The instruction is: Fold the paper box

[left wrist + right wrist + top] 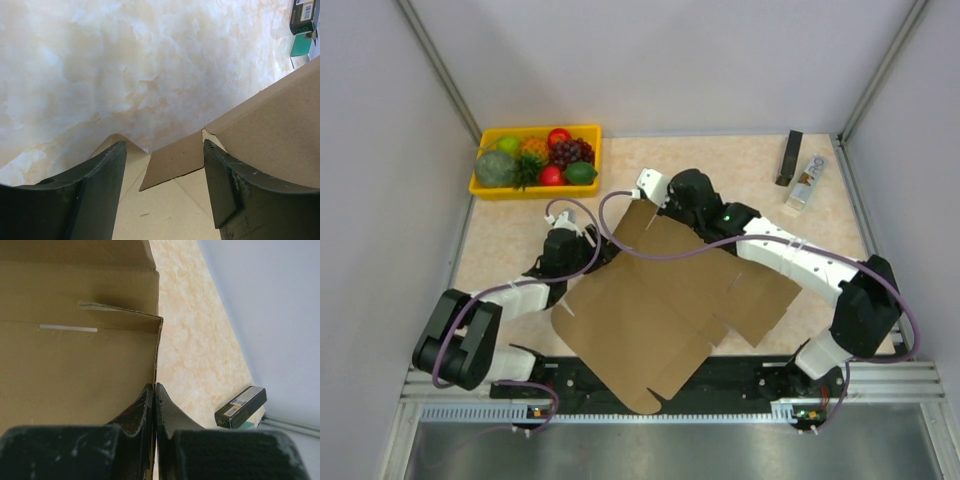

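Note:
The paper box [655, 310] is a brown die-cut cardboard sheet lying mostly flat across the table's middle, one far panel raised. My right gripper [662, 207] holds that panel's far edge. In the right wrist view its fingers [155, 390] are shut on the thin edge of the upright cardboard wall [75, 365], which has a white slot and a small folded tab. My left gripper [598, 245] is at the sheet's left far corner, open. In the left wrist view a small cardboard flap [175, 160] lies between its spread fingers [162, 150], and neither finger closes on it.
A yellow tray of fruit [535, 160] stands at the far left. A black box [790, 157] and a small pale carton [805, 183] lie at the far right, near the wall; the dark box [241, 406] also shows beyond my right fingers.

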`<state>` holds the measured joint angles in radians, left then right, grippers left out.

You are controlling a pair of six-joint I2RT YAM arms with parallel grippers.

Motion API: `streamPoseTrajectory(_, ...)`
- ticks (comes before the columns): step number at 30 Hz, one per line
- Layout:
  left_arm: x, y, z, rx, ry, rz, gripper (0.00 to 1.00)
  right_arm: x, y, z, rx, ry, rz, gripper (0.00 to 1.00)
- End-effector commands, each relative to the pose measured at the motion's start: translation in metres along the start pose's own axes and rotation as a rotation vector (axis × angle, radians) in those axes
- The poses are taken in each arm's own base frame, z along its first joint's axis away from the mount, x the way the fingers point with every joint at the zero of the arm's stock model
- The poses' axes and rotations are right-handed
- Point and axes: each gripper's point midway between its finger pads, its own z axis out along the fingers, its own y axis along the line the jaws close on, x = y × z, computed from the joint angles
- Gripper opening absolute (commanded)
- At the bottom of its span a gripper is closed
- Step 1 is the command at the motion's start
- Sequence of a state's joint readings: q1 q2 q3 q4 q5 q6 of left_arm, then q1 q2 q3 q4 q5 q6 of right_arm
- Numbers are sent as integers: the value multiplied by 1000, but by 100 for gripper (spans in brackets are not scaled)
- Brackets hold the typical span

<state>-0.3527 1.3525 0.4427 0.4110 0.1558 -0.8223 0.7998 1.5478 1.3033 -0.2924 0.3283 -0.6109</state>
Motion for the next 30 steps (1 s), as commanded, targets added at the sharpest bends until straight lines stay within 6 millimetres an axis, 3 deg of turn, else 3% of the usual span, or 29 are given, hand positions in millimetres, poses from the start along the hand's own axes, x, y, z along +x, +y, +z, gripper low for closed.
streamPoseTrajectory(1, -12, -5, -6, 44, -43, 6, 70, -1, -27, -14, 62, -47, 29, 0)
streamPoseTrajectory(9, -39, -30, -15, 223, -80, -85, 77, 13, -29, -8, 48, -59, 72, 0)
streamPoseTrajectory(13, -45, -34, -19, 234, -97, -58, 74, 12, -30, -7, 48, -63, 75, 0)
streamPoseTrajectory(17, -53, -42, -30, 252, -133, 23, 60, 12, -30, -9, 63, -55, 68, 0)
streamPoseTrajectory(19, -56, -44, -34, 244, -153, 54, 58, 9, -29, -12, 74, -54, 59, 0)
streamPoseTrajectory(23, -72, -67, -51, 286, -221, 190, 73, -1, -22, -18, 97, -59, 10, 0)
streamPoseTrajectory(24, -79, -81, -53, 304, -234, 224, 78, -2, -20, -19, 95, -63, 6, 0)
streamPoseTrajectory(26, -80, -78, -47, 257, -220, 265, 81, -5, -17, -21, 87, -71, 5, 0)
streamPoseTrajectory(27, -90, -89, -47, 274, -232, 279, 81, -6, -15, -21, 84, -74, 5, 0)
streamPoseTrajectory(29, -90, -92, -34, 285, -200, 332, 79, -6, -14, -21, 80, -78, 2, 0)
streamPoseTrajectory(30, -101, -105, -33, 306, -204, 350, 77, -8, -13, -22, 78, -84, -2, 0)
